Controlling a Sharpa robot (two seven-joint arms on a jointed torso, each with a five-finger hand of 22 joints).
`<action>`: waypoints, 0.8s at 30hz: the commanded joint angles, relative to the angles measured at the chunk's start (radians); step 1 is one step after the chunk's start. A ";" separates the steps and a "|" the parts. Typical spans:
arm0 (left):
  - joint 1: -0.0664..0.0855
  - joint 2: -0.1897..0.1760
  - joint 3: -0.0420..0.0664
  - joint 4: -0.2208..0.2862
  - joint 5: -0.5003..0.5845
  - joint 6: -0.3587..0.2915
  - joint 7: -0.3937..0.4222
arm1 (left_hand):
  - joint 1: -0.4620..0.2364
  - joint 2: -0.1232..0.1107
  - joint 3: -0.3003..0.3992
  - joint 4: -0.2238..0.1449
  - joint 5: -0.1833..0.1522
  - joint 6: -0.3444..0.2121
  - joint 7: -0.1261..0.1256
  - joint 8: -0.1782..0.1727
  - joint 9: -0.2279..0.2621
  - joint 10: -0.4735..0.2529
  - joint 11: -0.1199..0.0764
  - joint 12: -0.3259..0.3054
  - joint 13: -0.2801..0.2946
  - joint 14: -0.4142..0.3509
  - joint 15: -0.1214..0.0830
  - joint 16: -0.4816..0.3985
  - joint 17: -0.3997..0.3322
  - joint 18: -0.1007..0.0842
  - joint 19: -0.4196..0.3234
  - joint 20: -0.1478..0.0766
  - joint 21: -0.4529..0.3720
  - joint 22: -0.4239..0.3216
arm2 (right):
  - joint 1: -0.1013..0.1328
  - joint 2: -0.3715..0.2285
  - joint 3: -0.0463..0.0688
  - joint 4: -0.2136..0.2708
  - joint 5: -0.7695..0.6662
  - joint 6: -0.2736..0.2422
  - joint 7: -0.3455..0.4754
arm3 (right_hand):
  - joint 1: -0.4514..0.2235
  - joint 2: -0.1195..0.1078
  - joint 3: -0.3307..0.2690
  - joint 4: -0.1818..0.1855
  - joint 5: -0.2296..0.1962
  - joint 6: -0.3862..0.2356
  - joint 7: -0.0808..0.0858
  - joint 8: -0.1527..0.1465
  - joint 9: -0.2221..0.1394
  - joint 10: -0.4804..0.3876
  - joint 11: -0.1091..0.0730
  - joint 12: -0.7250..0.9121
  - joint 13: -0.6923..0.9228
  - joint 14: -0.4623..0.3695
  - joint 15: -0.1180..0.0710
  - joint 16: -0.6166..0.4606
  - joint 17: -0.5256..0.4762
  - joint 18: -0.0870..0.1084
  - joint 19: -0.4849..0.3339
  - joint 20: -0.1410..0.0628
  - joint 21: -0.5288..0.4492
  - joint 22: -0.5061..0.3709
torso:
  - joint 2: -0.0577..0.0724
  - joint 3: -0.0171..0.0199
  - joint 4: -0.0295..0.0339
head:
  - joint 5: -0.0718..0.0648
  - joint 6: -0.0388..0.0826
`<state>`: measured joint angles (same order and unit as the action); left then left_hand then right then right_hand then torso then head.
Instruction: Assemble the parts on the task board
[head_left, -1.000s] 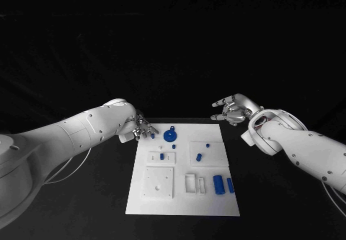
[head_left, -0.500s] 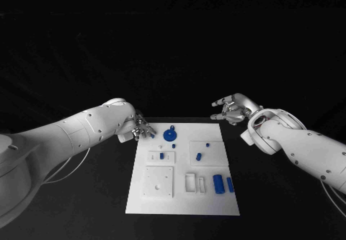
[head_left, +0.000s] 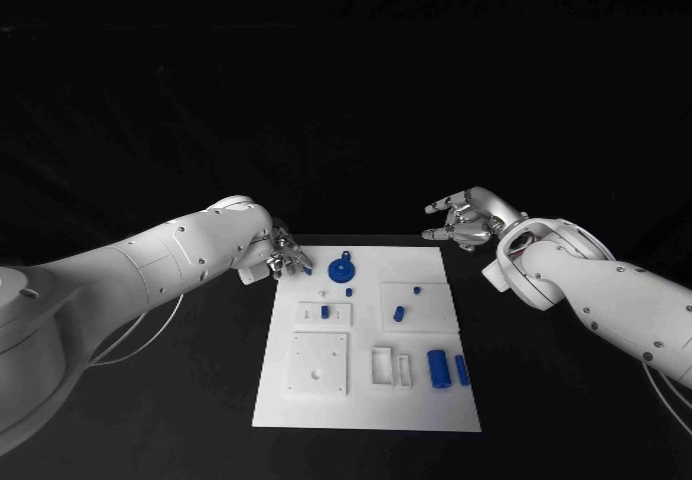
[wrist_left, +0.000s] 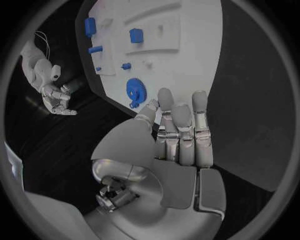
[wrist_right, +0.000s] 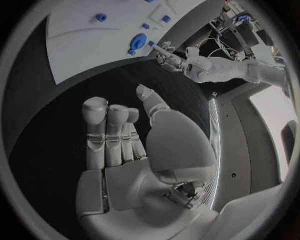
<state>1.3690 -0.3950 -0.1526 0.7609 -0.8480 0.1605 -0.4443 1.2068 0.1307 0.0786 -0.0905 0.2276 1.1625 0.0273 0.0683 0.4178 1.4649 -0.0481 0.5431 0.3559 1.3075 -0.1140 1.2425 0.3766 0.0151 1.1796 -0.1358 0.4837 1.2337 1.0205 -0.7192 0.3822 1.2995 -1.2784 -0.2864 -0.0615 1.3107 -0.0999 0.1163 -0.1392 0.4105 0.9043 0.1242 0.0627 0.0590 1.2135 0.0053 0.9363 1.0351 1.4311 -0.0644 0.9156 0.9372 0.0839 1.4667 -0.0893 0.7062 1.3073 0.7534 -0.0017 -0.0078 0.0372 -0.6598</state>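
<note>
1. From the head view: the white task board (head_left: 368, 340) lies flat on the black table (head_left: 173, 400), long axis running away from the robot. The left hand (head_left: 284, 260) sits at the board's far left corner, just beside the blue gear (head_left: 342, 270). I can't tell from here whether its fingertips touch the board. The right hand (head_left: 464, 225) hovers off the far right corner, well apart from any part. So the left hand is clearly the nearer to the gear.

2. Elsewhere on the board, smooth matte plastic everywhere: a small blue peg (head_left: 348, 292) just nearer than the gear, a blue block (head_left: 326, 312) in a raised white fixture, two blue cylinders (head_left: 447, 369) lying side by side near the right edge, long axes along the board.

3. Left wrist view: the silver fingers (wrist_left: 181, 125) stand straight and close together, nothing in them. The toothed gear (wrist_left: 134, 90) lies just beyond the fingertips, flat on the board (wrist_left: 194, 50), round and ridged at the rim. My guess is a short reach forward gets it.

4. Right wrist view: the right hand's fingers (wrist_right: 106, 130) are extended, thumb out to the side, holding nothing. The board (wrist_right: 81, 45) lies ahead of them across bare table, the gear (wrist_right: 137, 41) at its near rim next to the other hand (wrist_right: 169, 56).
</note>
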 joint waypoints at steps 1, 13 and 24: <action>-0.001 0.001 0.000 0.002 0.016 -0.014 0.024 | 0.023 0.011 0.007 -0.016 0.010 -0.005 -0.002 0.005 0.013 0.039 -0.002 0.000 -0.002 -0.002 -0.003 0.004 -0.001 -0.011 0.005 0.001 -0.007 0.004 | 0.000 0.002 0.001 0.000 0.000 0.005 0.009 | 0.000 -0.005 0.007 0.000 0.006 -0.003 -0.001 -0.005 -0.001 -0.001 -0.001 0.001 0.000 0.002 -0.004 -0.004 0.001 0.018 0.051 0.003 -0.002 0.085 | -0.001 0.0000 -0.0008 | 0.003 0.002; -0.001 -0.007 0.000 0.010 0.018 -0.026 0.029 | 0.011 0.020 0.073 -0.090 0.112 0.000 0.005 0.003 0.042 0.041 -0.001 0.005 -0.007 0.000 -0.002 0.009 0.004 -0.003 0.005 0.003 -0.005 0.029 | 0.000 0.001 0.001 -0.001 0.002 0.006 0.009 | -0.004 -0.004 0.009 -0.003 0.007 -0.001 -0.001 -0.005 -0.001 0.000 -0.001 0.003 0.001 0.003 -0.005 -0.004 0.002 0.018 0.052 0.002 -0.002 0.085 | -0.001 0.0000 0.0004 | 0.004 0.007; -0.001 -0.051 0.000 0.079 0.059 -0.098 0.019 | -0.024 -0.014 0.104 -0.130 0.259 0.048 -0.007 0.002 0.036 0.050 -0.014 0.060 -0.032 0.031 -0.009 0.029 0.026 0.005 0.025 -0.002 0.005 0.049 | 0.000 -0.004 0.001 -0.002 0.005 0.006 0.009 | -0.005 -0.004 0.008 -0.004 0.007 -0.001 -0.001 -0.005 -0.001 0.000 -0.001 0.003 0.001 0.003 -0.005 -0.006 0.001 0.018 0.052 0.002 -0.002 0.085 | -0.004 0.0011 0.0020 | 0.007 0.009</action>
<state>1.3676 -0.4434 -0.1528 0.8293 -0.8235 0.1123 -0.4273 1.1869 0.1188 0.1111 -0.1413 0.4812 1.1737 0.0534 0.0687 0.4424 1.4692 -0.0525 0.6009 0.3238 1.3349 -0.1233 1.2695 0.4021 0.0153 1.1988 -0.1385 0.4839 1.2818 1.0204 -0.7221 0.3822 1.2971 -1.2769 -0.2861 -0.0611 1.3107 -0.0999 0.1206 -0.1435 0.4145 0.9043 0.1242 0.0627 0.0589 1.2135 0.0053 0.9363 1.0352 1.4311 -0.0644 0.9156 0.9382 0.0839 1.4667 -0.0893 0.7062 1.3074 0.7507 -0.0014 -0.0065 0.0438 -0.6508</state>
